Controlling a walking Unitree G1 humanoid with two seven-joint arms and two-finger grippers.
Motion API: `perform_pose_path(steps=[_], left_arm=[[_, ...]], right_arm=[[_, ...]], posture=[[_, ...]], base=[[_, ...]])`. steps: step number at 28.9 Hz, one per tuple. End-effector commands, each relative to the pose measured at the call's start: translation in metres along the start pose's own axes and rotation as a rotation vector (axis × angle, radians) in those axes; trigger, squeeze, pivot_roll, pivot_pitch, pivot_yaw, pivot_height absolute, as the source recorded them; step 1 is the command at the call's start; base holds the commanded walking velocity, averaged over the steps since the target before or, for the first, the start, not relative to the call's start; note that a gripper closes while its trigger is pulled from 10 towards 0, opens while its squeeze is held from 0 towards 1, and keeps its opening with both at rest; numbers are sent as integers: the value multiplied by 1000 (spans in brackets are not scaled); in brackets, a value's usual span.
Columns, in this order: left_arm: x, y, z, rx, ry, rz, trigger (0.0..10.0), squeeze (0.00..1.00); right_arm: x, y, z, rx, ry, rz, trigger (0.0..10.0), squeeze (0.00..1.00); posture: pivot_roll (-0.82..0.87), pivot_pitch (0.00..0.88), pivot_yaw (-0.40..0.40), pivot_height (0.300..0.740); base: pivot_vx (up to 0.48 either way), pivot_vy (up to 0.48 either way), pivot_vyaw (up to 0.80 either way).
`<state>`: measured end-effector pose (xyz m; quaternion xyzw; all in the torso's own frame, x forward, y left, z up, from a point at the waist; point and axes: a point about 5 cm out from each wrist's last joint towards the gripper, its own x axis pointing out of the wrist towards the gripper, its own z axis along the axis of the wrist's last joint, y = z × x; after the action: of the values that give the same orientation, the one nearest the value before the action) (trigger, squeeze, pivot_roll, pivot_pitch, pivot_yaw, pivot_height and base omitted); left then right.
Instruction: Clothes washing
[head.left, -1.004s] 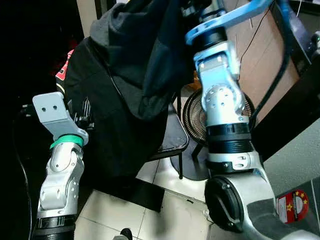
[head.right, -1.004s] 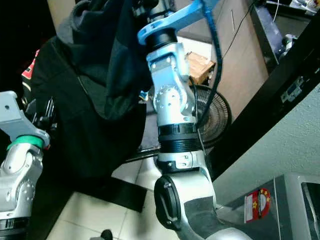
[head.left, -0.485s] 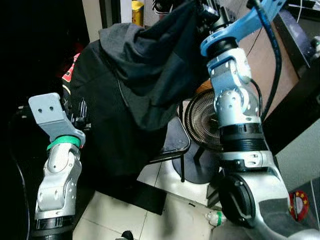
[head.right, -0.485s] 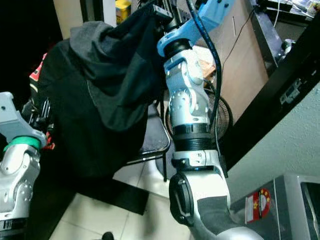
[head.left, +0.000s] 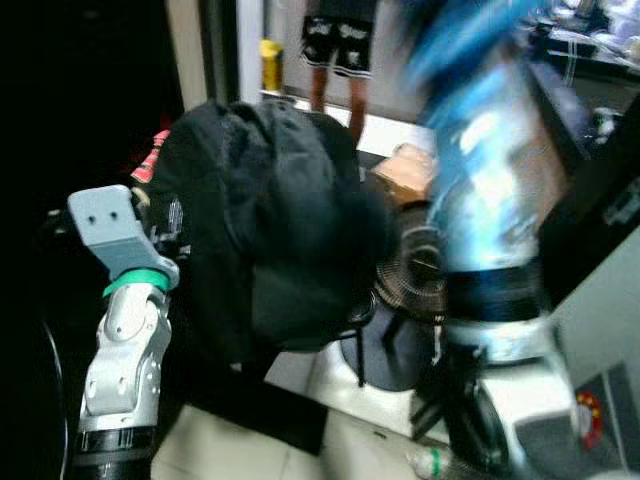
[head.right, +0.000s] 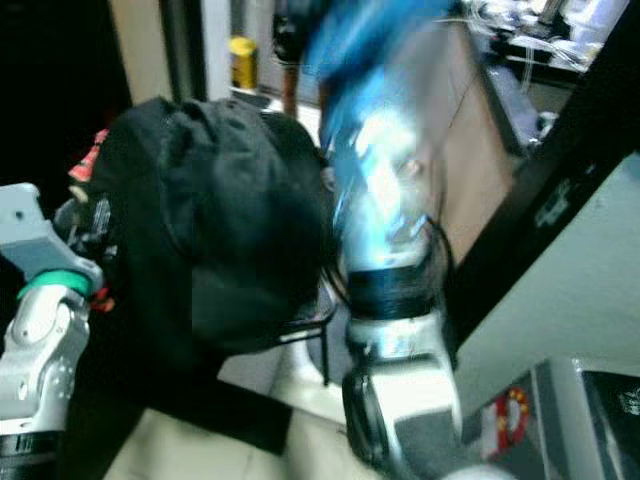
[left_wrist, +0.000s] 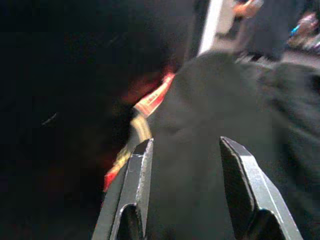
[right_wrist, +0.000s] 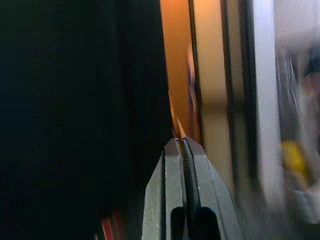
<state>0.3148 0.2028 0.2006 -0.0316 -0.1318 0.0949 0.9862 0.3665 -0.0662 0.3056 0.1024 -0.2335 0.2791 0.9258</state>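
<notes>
Dark clothes (head.left: 270, 240) heaped on chair (head.left: 355, 310), beside fan (head.left: 412, 272). Left gripper (left_wrist: 185, 165) spread wide against the black fabric, gripping nothing. Right gripper (right_wrist: 182, 150) pressed closed, empty; right arm (head.left: 490, 190) blurred.

- I see the black clothes (head.left: 270, 250) bunched in a dark heap, draped over a chair (head.left: 350, 318).
- A red-and-white trim (left_wrist: 152, 100) peeks out at the heap's edge.

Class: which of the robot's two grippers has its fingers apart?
The left gripper, fingers spread over the black clothes; the right gripper has its fingers pressed together.
</notes>
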Motion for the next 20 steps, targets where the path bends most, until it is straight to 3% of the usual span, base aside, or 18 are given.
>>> perform_pose_path(steps=[1, 2, 4, 6, 13, 14, 16, 17, 18, 19, 20], left_arm=[[-8, 6, -23, 56, 88, 7, 10000, 0], [-8, 6, -23, 56, 88, 7, 10000, 0], [-16, 17, -31, 80, 122, 29, 10000, 0], [-20, 25, -33, 89, 129, 38, 10000, 0], [-20, 26, -34, 72, 130, 42, 10000, 0], [-20, 24, -34, 68, 127, 40, 10000, 0], [-20, 22, -35, 68, 125, 38, 10000, 0], [-21, 20, -35, 67, 124, 34, 10000, 0], [-21, 18, -35, 65, 124, 33, 10000, 0], [-22, 17, -37, 55, 132, 28, 10000, 0], [-22, 15, -39, 53, 146, 20, 10000, 0]], right_arm=[[-24, -20, -40, -77, 182, -82, 0, 0], [-24, -20, -40, -77, 182, -82, 0, 0], [-57, -36, -69, -66, 299, -162, 0, 0], [-74, -40, -75, -49, 324, -193, 0, 0], [-89, -42, -85, -41, 328, -239, 0, 0], [-91, -42, -89, -47, 335, -251, 2549, 0], [-92, -42, -91, -56, 341, -257, 2549, 0], [-92, -42, -91, -53, 336, -259, 10000, 43], [-91, -41, -91, -51, 331, -260, 10000, 820], [-90, -41, -91, -46, 325, -262, 10000, 1000], [-90, -40, -91, -38, 325, -261, 10000, 1000]], posture=[[135, 33, -35, 740], [135, 33, -35, 740], [132, 31, -28, 740], [130, 30, -24, 740], [128, 30, -27, 740], [128, 30, -27, 740], [128, 30, -27, 740], [133, 31, -33, 740], [133, 31, -33, 740], [131, 29, -34, 740], [131, 29, -34, 740]], base=[[0, 0, 0], [0, 0, 0], [0, 0, 0], [0, 0, 0], [0, 0, 0], [0, 0, 0], [0, 0, 0], [0, 0, 0], [0, 0, 0], [0, 0, 0], [0, 0, 0]])
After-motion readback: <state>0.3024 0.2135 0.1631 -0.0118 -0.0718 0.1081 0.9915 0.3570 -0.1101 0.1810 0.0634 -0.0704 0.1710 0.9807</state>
